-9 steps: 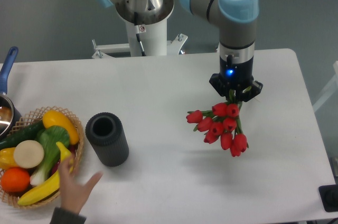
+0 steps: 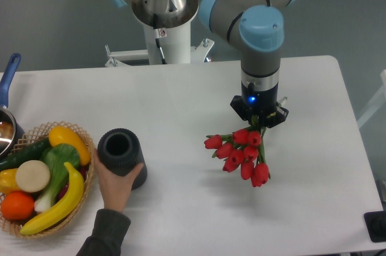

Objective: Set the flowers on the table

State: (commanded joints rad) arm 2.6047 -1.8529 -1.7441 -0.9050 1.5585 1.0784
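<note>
Black two-finger hand (image 2: 259,117) clamped on green stems of red tulip bunch (image 2: 240,150), blooms fanned down-left, hanging over white tabletop (image 2: 181,99), none touching it clearly.

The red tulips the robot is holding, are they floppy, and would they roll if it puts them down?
The red tulips probably flop a little: the gripper pinches only the stems, and the blooms hang and fan out below. They look light, since that pinch seems enough to hold them. Laid on the table, the uneven bunch would likely settle, not roll.
</note>
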